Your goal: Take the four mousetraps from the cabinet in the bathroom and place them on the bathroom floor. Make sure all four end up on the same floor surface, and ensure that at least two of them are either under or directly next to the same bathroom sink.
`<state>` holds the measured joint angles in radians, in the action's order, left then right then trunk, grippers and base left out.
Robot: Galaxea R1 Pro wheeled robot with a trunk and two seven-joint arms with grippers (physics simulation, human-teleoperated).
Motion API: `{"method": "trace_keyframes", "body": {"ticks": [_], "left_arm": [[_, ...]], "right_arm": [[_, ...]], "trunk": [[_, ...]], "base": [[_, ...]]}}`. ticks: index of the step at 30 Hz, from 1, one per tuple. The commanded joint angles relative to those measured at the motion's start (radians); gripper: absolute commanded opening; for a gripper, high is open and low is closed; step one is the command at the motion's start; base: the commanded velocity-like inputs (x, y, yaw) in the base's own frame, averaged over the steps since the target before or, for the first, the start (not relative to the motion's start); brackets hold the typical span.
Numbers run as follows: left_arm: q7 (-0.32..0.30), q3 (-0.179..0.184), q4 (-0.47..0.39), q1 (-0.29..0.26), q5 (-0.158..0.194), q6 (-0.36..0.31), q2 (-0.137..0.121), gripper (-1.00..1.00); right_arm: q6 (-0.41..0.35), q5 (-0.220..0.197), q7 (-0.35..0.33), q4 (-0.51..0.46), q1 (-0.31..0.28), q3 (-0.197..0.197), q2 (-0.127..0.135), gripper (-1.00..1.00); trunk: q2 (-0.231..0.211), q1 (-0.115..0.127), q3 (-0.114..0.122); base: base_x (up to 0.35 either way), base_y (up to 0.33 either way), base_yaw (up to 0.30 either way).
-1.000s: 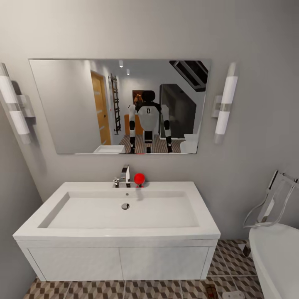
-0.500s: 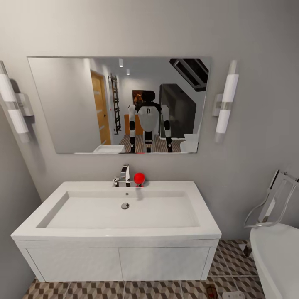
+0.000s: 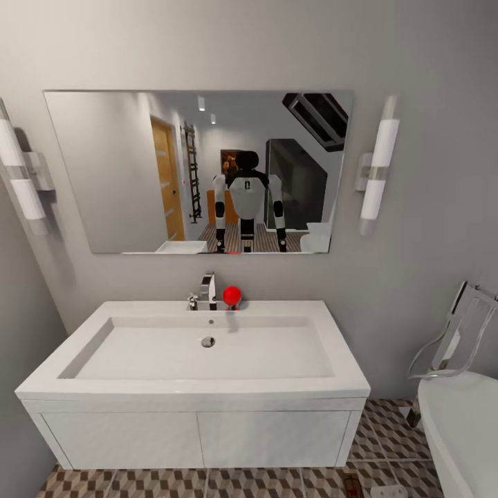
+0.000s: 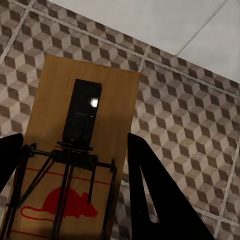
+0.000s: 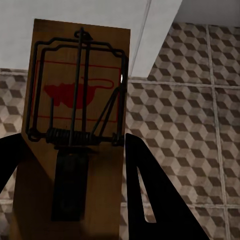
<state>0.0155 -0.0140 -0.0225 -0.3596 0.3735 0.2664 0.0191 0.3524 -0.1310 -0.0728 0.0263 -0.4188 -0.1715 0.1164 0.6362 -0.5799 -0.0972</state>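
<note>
In the left wrist view a tan mousetrap point(image 4: 100, 95) with dark wire and a red mouse mark lies between the dark fingers of my left gripper point(image 4: 75, 200), which is shut on it above the cube-patterned bathroom floor point(image 4: 190, 115). In the right wrist view my right gripper point(image 5: 75, 200) is likewise shut on a second mousetrap point(image 5: 100, 45) over the floor point(image 5: 175, 115). The white sink point(image 3: 207, 353) on its white drawer unit point(image 3: 200, 436) stands straight ahead in the head view. A sliver of a mousetrap point(image 3: 351, 485) shows at the bottom edge. The cabinet is out of view.
A wide mirror point(image 3: 124, 173) above the sink reflects the robot. A chrome tap point(image 3: 206, 290) and a red ball point(image 3: 232, 296) sit at the basin's back. The white bathtub point(image 3: 463, 422) stands at the right, a wall at the left.
The head camera has edged slightly closer to the sink, so the mirror and basin look a little larger. Nothing else visibly moved.
</note>
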Motion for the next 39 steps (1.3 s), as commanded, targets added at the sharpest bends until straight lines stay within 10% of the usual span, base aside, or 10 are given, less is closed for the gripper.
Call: {"method": "trace_keyframes", "body": {"ticks": [1, 20, 39], "left_arm": [[-0.001, -0.001, 0.0, -0.001, -0.001, 0.004, -0.002, -1.0], [0.006, 0.004, -0.002, -0.001, -0.006, 0.006, 0.001, -1.0], [0.167, 0.011, -0.157, -0.001, -0.015, -0.01, -0.002, -1.0]], "right_arm": [[0.005, -0.015, -0.01, 0.003, -0.001, -0.006, 0.0, -1.0], [0.005, -0.014, -0.01, 0.003, -0.001, -0.007, 0.0, -1.0], [0.005, -0.013, -0.01, 0.003, -0.001, -0.008, 0.001, -1.0]], "trunk": [[0.009, -0.004, -0.005], [0.142, -0.077, -0.065], [0.275, -0.15, -0.124]], "base": [[0.0, 0.0, 0.0], [0.0, 0.0, 0.0], [0.0, 0.0, 0.0]]}}
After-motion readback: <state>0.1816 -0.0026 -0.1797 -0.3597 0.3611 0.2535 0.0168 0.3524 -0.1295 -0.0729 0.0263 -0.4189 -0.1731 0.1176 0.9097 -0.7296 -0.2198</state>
